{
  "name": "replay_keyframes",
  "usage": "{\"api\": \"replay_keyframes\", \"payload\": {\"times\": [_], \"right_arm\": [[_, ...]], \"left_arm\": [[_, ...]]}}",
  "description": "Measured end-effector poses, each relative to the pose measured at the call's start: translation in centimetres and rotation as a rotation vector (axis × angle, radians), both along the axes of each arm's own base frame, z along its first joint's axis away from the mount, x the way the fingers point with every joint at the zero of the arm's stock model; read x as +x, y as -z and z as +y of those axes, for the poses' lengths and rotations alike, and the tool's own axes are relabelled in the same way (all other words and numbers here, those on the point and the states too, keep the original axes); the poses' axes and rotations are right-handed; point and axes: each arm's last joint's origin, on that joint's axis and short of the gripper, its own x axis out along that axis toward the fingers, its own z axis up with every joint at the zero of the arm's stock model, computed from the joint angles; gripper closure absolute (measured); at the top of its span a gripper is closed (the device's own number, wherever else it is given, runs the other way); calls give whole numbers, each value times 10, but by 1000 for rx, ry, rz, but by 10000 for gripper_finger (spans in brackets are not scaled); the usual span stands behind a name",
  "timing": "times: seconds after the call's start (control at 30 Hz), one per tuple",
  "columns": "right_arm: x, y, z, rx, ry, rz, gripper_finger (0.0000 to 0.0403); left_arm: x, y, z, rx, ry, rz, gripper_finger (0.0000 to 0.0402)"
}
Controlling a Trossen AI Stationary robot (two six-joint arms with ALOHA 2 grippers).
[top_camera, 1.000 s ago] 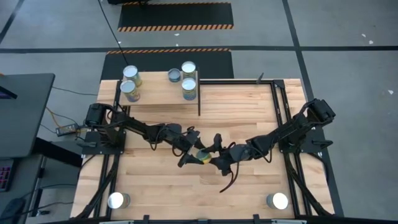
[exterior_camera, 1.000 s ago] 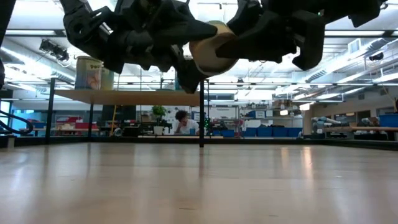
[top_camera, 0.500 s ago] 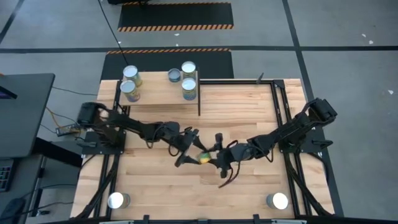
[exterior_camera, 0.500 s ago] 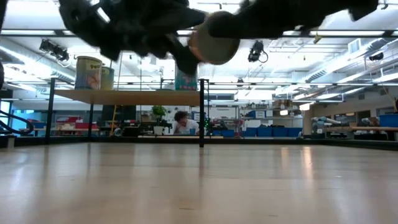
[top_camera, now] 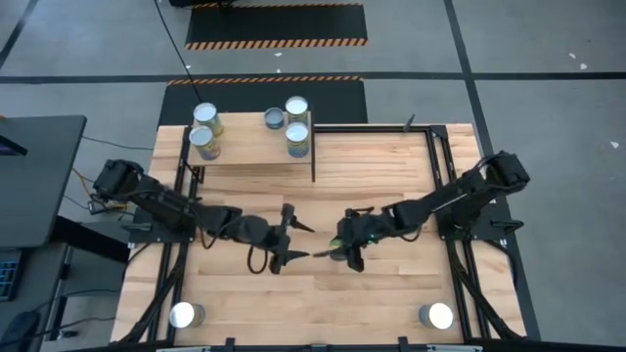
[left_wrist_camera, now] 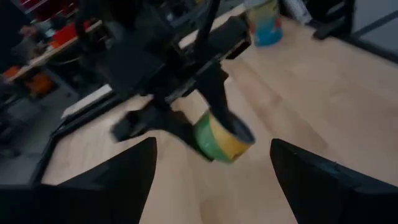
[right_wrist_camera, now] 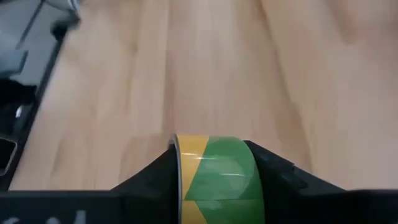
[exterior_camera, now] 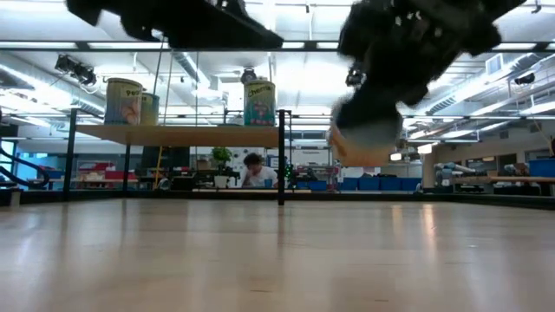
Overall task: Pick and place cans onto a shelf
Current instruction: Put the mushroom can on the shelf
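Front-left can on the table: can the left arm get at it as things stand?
Probably yes. The left pincer is open and holds nothing, and bare tabletop lies between it and that can. The right pincer holds another can.

One can (right_wrist_camera: 217, 168), green and yellow on its side, lies tipped over between the right gripper's (top_camera: 344, 246) fingers (right_wrist_camera: 283, 177), clamped at both sides and lifted clear of the worktop (top_camera: 391, 293). It faces the left gripper's (top_camera: 290, 240) spread fingers (left_wrist_camera: 323, 186), just beyond their tips and apart from them. Four more cans stand upright on the shelf (top_camera: 249, 152), a light wooden board on thin black legs, well beyond both pairs of fingers: two (top_camera: 205, 132) at its left end, two (top_camera: 296, 125) toward its right, with a small bluish tin (top_camera: 274, 119) beside them. Two cans (top_camera: 184, 315) (top_camera: 438, 316) stand upright on the worktop's near corners, in front of the fingers.
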Motion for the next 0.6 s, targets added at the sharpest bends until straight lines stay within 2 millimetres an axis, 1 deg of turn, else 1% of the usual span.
{"api": "replay_keyframes", "payload": {"times": [0.13,0.23,0.3,0.37,0.47,0.53,0.6], "right_arm": [[5,13,-11,127,-68,77,209],[10,24,-19,133,-82,109,175],[11,28,-25,114,-80,119,153],[12,27,-32,102,-73,108,135],[11,20,-37,68,-68,78,126],[9,15,-36,48,-91,61,128],[6,9,-30,38,-117,60,133]], "left_arm": [[-2,-1,-8,1,-28,-13,84],[-3,0,-11,-10,-28,-13,84],[-3,2,-12,-26,-32,-2,84],[-3,6,-11,-35,-41,35,84],[-2,11,-11,-60,-57,56,83],[0,17,-12,-92,-62,83,83],[3,27,-14,-118,-63,113,83]]}}
